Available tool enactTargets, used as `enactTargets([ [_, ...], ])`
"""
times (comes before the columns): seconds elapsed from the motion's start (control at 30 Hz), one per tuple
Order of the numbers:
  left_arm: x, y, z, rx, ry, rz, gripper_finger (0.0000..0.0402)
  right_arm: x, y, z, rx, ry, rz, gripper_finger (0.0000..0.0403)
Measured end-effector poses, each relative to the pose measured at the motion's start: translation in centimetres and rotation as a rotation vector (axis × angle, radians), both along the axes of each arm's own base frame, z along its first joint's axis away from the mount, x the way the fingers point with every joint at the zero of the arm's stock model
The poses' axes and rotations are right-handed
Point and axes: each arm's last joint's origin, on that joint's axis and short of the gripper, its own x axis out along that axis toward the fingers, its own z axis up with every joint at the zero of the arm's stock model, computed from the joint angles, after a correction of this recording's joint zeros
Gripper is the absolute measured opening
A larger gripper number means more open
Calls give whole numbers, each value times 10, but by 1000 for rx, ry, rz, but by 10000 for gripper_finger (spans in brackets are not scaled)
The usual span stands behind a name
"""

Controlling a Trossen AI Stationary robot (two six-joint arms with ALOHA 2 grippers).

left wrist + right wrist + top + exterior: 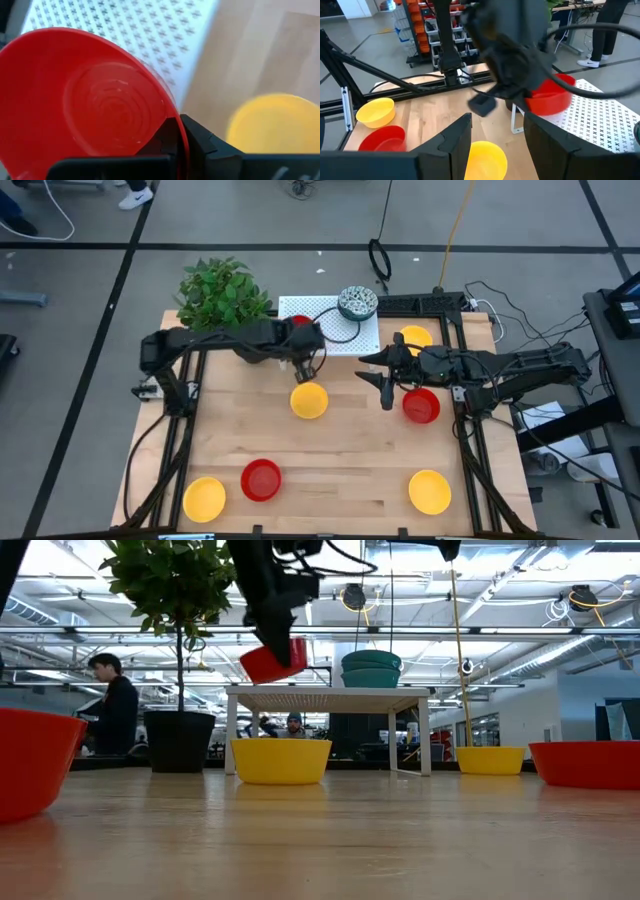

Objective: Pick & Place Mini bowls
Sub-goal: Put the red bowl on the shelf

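My left gripper (304, 352) is shut on a red mini bowl (90, 105), held in the air over the near edge of the white patterned platform (330, 325). In the low view the bowl (275, 660) sits tilted above the platform (330, 692). A stack of patterned bowls (357, 302) rests on the platform. My right gripper (374, 378) is open and empty, beside a red bowl (421, 406). A yellow bowl (309, 400) sits on the table between the grippers. Other bowls: yellow (415, 338), yellow (430, 491), red (261, 479), yellow (204, 498). My left gripper pinches the red bowl's rim (176, 131), one finger (162, 142) inside the bowl and the other (210, 145) outside its wall. The bowl is lifted clear and tilted, hanging beside the fingers above the platform.
A potted plant (222, 292) in a black pot (180, 740) stands at the table's far left, next to the platform. Black frame rails (170, 440) run along both table sides. Bare wood (345, 470) lies at the near middle. People sit in the room behind (112, 700).
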Motion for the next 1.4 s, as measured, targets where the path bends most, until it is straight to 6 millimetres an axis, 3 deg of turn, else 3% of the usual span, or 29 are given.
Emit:
enactTargets([
  [0.4,5,57,-23,78,108,24,6,0,0,-1,-1,7,0,167],
  [0.77,6,80,-19,162,54,41,50,0,0,-1,-1,7,-1,167],
  [0.93,8,86,-16,214,29,37,77,0,0,-1,0,7,-2,167],
  [1.1,7,86,-16,222,40,40,128,0,0,-1,5,5,-5,167],
  [1.4,6,75,-3,344,58,89,199,0,0,-1,5,5,-6,167],
])
